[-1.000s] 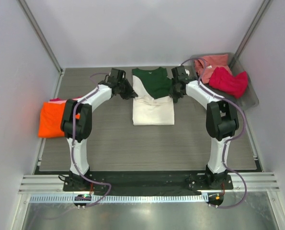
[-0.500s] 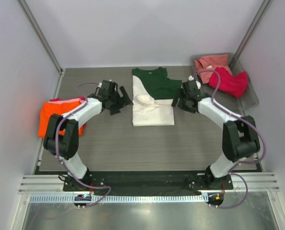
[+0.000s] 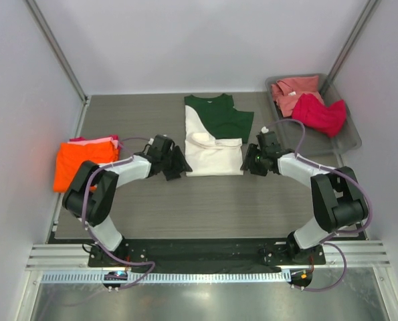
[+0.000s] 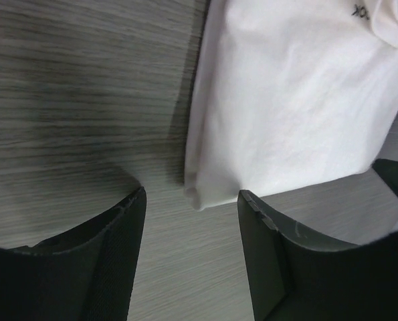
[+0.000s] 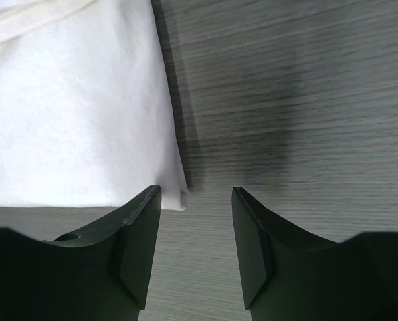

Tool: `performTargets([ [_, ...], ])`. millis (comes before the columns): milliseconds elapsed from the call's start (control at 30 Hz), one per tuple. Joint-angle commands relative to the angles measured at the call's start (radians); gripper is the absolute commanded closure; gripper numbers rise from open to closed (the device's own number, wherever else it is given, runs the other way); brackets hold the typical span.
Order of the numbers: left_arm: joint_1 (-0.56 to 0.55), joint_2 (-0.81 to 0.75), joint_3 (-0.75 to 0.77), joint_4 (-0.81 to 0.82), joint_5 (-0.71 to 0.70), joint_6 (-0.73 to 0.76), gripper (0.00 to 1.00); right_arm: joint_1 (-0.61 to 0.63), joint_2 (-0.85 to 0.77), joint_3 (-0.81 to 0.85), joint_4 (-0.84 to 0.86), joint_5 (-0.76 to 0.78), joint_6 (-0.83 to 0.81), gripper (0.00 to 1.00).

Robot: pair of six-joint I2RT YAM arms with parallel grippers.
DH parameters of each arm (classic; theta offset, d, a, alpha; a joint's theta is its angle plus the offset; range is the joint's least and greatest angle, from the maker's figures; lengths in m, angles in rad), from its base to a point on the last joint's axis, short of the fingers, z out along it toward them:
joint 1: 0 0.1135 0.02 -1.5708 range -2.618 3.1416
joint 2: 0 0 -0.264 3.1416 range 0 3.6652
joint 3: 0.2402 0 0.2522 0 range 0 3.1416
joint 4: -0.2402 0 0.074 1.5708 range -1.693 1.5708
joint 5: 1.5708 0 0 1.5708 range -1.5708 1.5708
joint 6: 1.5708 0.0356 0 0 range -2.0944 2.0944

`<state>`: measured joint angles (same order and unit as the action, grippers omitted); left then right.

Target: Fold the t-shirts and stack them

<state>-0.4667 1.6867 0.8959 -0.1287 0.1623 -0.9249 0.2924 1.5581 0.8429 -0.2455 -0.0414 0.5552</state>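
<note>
— Where is the cream, green-sleeved cloth t-shirt (image 3: 213, 152) lying?
— On the grey table (image 3: 205, 200), partly folded. Left gripper (image 3: 174, 167) and right gripper (image 3: 251, 161), jaws apart, are flanking its near corners; better pinching all layers together.

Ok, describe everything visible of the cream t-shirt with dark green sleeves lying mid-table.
The cream t-shirt with dark green sleeves is soft cloth, folded into a narrow rectangle, flat on the grey wood-grain table. Its green part and collar lie at the far end, a cream fold at the near end. The open left gripper and open right gripper frame its near corners; contact is unclear.
</note>
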Motion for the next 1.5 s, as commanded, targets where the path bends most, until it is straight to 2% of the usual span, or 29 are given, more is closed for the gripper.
performTargets([
  [0, -0.012, 0.021, -0.012, 0.113, 0.020, -0.031, 0.41, 0.002, 0.006, -0.014, 0.090, -0.087, 0.006, 0.47],
  [167, -0.015, 0.062, -0.015, 0.124, 0.022, -0.038, 0.42, 0.002, 0.028, -0.039, 0.118, -0.103, -0.001, 0.51],
  [267, -0.016, 0.083, -0.014, 0.162, 0.037, -0.048, 0.54, 0.002, 0.060, -0.039, 0.129, -0.115, 0.000, 0.55],
  [400, -0.023, 0.102, -0.032, 0.173, 0.036, -0.057, 0.57, 0.002, 0.094, -0.031, 0.147, -0.127, 0.005, 0.71],
  [600, -0.024, 0.119, -0.058, 0.182, 0.039, -0.060, 0.66, 0.002, 0.123, -0.021, 0.155, -0.143, 0.000, 0.85],
  [667, -0.023, 0.100, -0.072, 0.169, 0.011, -0.055, 0.58, 0.002, 0.128, -0.021, 0.157, -0.141, -0.001, 0.88],
  [700, -0.024, 0.093, -0.086, 0.161, -0.001, -0.049, 0.50, 0.002, 0.128, -0.021, 0.157, -0.138, -0.003, 0.88],
  [733, -0.024, 0.084, -0.092, 0.147, -0.015, -0.045, 0.38, 0.002, 0.128, -0.021, 0.157, -0.137, -0.003, 0.88],
  [800, -0.024, 0.064, -0.103, 0.141, -0.032, -0.037, 0.34, 0.002, 0.131, -0.021, 0.158, -0.137, -0.003, 0.88],
  [1033, -0.036, 0.050, -0.123, 0.132, -0.050, -0.035, 0.40, 0.002, 0.126, -0.027, 0.157, -0.127, -0.006, 0.92],
  [1333, -0.038, -0.051, -0.169, 0.040, -0.116, -0.022, 0.39, 0.002, 0.125, -0.028, 0.155, -0.124, -0.009, 0.94],
  [1467, -0.052, -0.050, -0.157, 0.043, -0.103, -0.019, 0.41, 0.001, 0.126, -0.028, 0.155, -0.126, -0.011, 0.94],
])
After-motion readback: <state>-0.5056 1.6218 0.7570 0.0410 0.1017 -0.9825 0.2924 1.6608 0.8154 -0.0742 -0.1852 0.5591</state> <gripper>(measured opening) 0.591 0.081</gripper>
